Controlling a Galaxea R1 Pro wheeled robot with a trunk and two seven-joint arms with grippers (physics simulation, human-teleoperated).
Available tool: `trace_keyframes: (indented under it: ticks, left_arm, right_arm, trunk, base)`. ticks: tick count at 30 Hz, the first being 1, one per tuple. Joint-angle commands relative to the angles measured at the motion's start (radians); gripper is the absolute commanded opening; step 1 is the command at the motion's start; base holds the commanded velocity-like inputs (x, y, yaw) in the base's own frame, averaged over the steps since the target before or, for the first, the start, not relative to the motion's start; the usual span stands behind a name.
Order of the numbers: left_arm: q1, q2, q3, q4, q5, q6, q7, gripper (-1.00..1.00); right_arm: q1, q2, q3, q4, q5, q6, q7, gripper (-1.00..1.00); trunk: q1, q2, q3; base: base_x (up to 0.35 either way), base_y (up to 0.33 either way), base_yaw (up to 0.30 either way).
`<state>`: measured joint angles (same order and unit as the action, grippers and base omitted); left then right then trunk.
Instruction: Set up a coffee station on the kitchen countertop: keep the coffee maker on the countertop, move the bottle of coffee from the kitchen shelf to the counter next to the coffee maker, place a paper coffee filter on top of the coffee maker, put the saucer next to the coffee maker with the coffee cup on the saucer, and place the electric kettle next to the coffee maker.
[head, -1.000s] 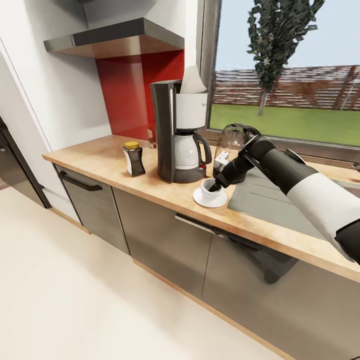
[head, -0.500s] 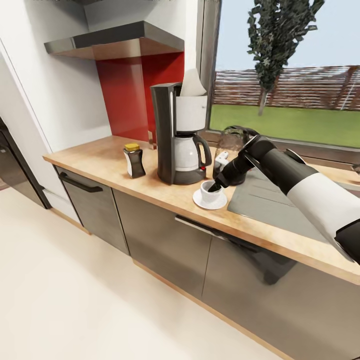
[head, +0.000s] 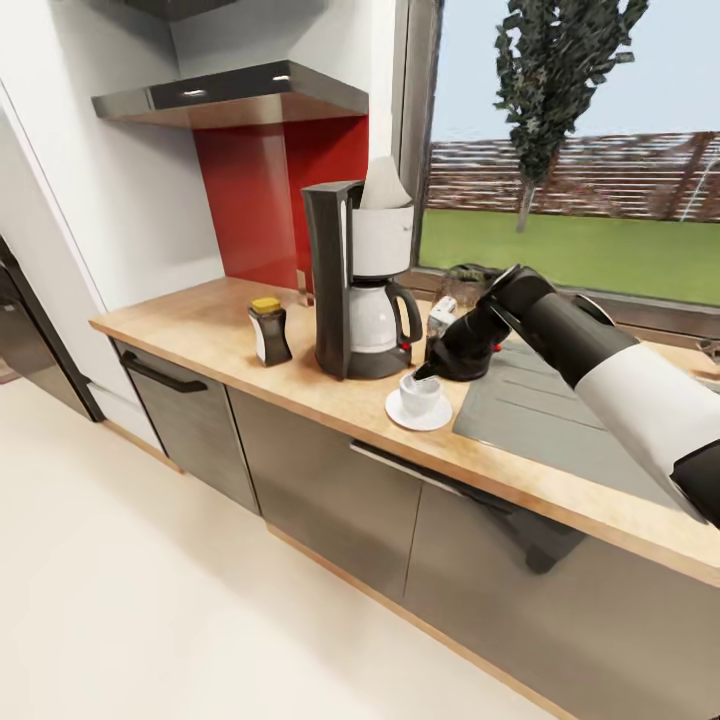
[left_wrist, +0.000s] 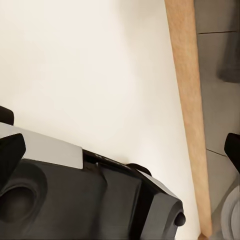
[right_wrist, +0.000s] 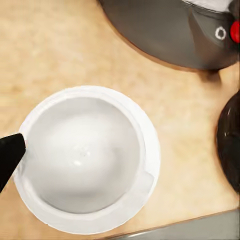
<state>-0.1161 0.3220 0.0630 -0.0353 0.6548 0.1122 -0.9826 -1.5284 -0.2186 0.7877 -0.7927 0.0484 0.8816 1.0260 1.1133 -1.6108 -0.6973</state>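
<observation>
White cup and saucer are the matter in hand. From the head view, the coffee cup sits on the saucer on the wood-grain desk, just beside the coffee maker. The paper coffee filter stands in the maker's white housing, and the bottle of coffee is near the maker's other side. The right gripper hangs just above the cup's rim; whether it touches I cannot tell. The electric kettle is behind that arm, near the maker, mostly hidden.

Left wrist view: pale floor and the cabinets' wooden baseboard; dark finger ends sit at opposite margins, so the left gripper looks spread wide and empty.

Right wrist view: the cup rests centred in its saucer, one black fingertip at its rim, the maker's base near. One finger shows, so the jaw width is unclear.

Judgement: the cup-on-saucer step looks finished; next calls for lifting clear without nudging the cup, then checking the kettle's place
</observation>
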Motion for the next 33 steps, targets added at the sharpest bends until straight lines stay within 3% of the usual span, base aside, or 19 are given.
trace_keyframes:
  ticks: [1,7,11,14,15,16,17,18,21,24,27,33]
  left_arm:
    - [-0.001,0.0,0.006,0.0,-0.001,0.01,-0.004,1.0]
    - [-0.001,0.0,0.006,0.0,-0.001,0.01,-0.004,1.0]
    - [-0.001,0.0,0.006,0.0,-0.001,0.01,-0.004,1.0]
    - [-0.001,0.0,0.006,0.0,-0.001,0.01,-0.004,1.0]
    - [-0.001,0.0,0.005,0.0,-0.001,0.01,-0.004,1.0]
    - [-0.001,0.0,0.005,0.0,-0.001,0.01,-0.004,1.0]
    - [-0.001,0.0,0.005,0.0,-0.001,0.01,-0.004,1.0]
    - [-0.001,0.0,0.005,0.0,-0.001,0.01,-0.004,1.0]
    - [-0.001,0.0,0.005,0.0,-0.001,0.01,-0.004,1.0]
    - [-0.001,0.0,0.005,0.0,-0.001,0.01,-0.004,1.0]
    - [-0.001,0.0,0.005,0.0,-0.001,0.01,-0.004,1.0]
    - [-0.001,0.0,0.006,0.0,-0.001,0.01,-0.005,1.0]
  right_arm:
    - [-0.001,-0.001,-0.003,-0.009,0.005,0.004,0.006,1.0]
    - [-0.001,-0.001,-0.063,-0.087,0.005,0.009,0.044,1.0]
    - [-0.001,0.0,-0.073,-0.13,-0.001,0.012,0.079,1.0]
    - [-0.001,0.01,-0.075,-0.191,-0.096,0.013,0.096,1.0]
    - [0.0,0.025,-0.075,-0.225,-0.211,0.012,0.094,1.0]
    - [0.002,0.03,-0.074,-0.233,-0.252,0.012,0.089,1.0]
    - [0.029,0.056,-0.074,-0.261,-0.368,0.009,0.047,1.0]
    - [0.042,0.068,-0.073,-0.272,-0.401,0.008,0.025,1.0]
    - [0.166,0.155,-0.073,-0.357,-0.537,0.001,-0.116,1.0]
    - [0.255,0.212,-0.073,-0.407,-0.576,-0.018,-0.176,1.0]
    - [0.328,0.242,-0.073,-0.43,-0.595,-0.065,-0.202,1.0]
    - [0.478,0.258,-0.073,-0.443,-0.606,-0.134,-0.216,1.0]
  trunk:
    - [-0.004,0.007,0.002]
    - [-0.027,0.049,0.021]
    - [-0.042,0.077,0.034]
    - [-0.054,0.098,0.043]
    - [-0.058,0.105,0.046]
    - [-0.058,0.105,0.046]
    - [-0.058,0.105,0.046]
    - [-0.058,0.105,0.046]
    - [-0.058,0.105,0.046]
    - [-0.058,0.105,0.046]
    - [-0.058,0.105,0.046]
    - [-0.058,0.105,0.046]
  base:
    - [0.0,0.0,0.0]
    - [0.0,0.0,0.0]
    - [0.0,0.0,0.0]
    - [0.0,0.0,0.0]
    - [0.0,0.0,0.0]
    - [0.0,0.0,0.0]
    - [0.0,0.0,0.0]
    - [0.0,0.0,0.0]
    - [0.0,0.0,0.0]
    - [0.0,0.0,0.0]
    - [0.0,0.0,0.0]
    - [0.0,0.0,0.0]
